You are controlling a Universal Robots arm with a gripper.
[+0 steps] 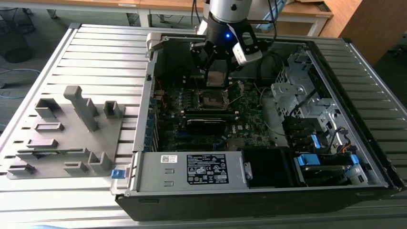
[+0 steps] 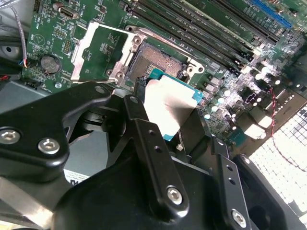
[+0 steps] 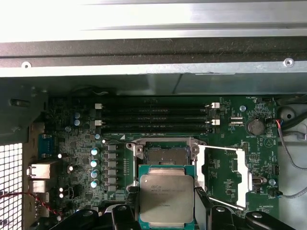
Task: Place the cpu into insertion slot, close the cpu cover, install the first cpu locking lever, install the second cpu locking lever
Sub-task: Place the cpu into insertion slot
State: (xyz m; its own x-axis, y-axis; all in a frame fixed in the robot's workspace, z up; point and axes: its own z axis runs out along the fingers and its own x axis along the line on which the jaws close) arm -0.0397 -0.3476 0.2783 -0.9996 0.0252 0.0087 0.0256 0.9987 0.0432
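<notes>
Slatted grey metal makes up the counter (image 1: 95, 47). An open computer case (image 1: 146, 109) lies on it, reaching from the middle toward the exterior view's right edge, with a grey fixture block (image 1: 70, 133) nearer the exterior view's left edge. Inside the case the green motherboard (image 3: 72, 143) lies flat, and its long black memory slots (image 3: 153, 117) run just beside the insertion slot (image 3: 165, 155).

The tool (image 2: 168, 122) is pinching the cpu (image 3: 167, 196) by two opposite edges, with the silver top showing in both wrist views. It holds the chip in the air above the board, close to the insertion slot but apart from it. The slot's dark centre is bare, so the chip is not seated yet. The cpu cover (image 3: 201, 167) is swung open to one side of the slot, hinged at its rim, and green board shows through its square window.

By my reading the work is at the placing step. The chip is gripped, brought near, and looks roughly level and square to the socket, but it is not placed. Closing the cover and fastening both locking levers are not yet done. I cannot pick the levers out with certainty among the thin metal parts round the socket
</notes>
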